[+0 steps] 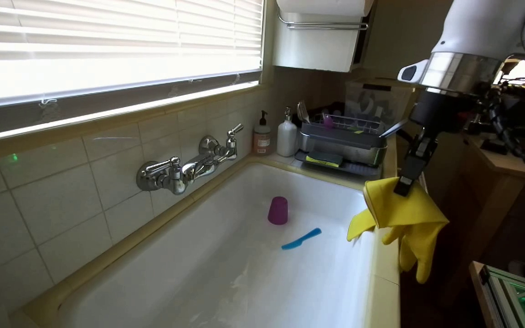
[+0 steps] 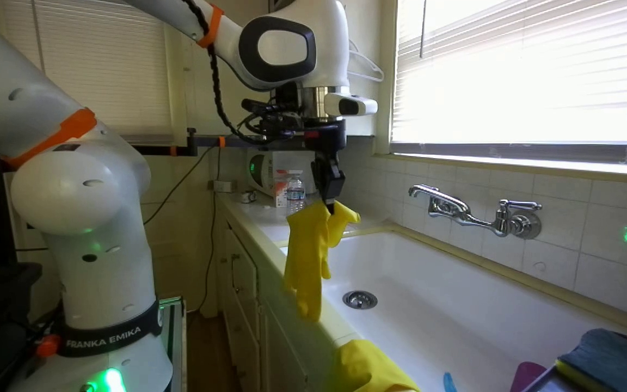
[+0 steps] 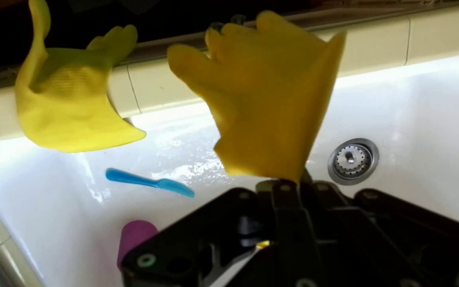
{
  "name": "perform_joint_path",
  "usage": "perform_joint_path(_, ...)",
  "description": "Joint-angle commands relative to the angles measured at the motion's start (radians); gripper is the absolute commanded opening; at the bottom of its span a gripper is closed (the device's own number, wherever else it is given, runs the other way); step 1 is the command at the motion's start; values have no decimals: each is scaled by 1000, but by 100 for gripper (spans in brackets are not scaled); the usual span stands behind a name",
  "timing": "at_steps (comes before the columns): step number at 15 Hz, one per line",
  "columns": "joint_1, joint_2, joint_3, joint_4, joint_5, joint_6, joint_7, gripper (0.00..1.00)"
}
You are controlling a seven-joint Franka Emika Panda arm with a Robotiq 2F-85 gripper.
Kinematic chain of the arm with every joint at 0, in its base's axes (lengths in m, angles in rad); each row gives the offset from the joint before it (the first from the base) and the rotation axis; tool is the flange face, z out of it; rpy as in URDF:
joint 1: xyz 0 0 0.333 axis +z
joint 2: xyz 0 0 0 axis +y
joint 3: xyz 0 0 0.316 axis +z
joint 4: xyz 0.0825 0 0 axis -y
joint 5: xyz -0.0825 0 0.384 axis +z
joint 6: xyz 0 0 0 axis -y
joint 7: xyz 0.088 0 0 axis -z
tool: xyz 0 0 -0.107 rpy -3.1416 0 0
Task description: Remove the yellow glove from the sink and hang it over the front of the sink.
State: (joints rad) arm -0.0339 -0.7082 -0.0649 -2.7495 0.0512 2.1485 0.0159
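Wrist view, left: second glove (image 3: 68, 107) draped across the front of the sink (image 3: 155, 85). Upper centre: yellow glove (image 3: 269, 107), fingers up-frame past that rim, so its long axis cuts across it. Lower centre to right: gripper (image 3: 298, 186), jaws closed, pinching the cuff edge; glove dangles fingers-down in both exterior views. Likely next: lower it, cuff on the sink (image 3: 420, 131) side, then release. Rim contact: can't tell.
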Motion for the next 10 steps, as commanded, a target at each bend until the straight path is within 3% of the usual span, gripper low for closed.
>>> perform_joint_path(1,25,76,-61,1,60,-8,-98,1)
perform_joint_path(10,-4,211,-115,-1,128,-2,-158,1)
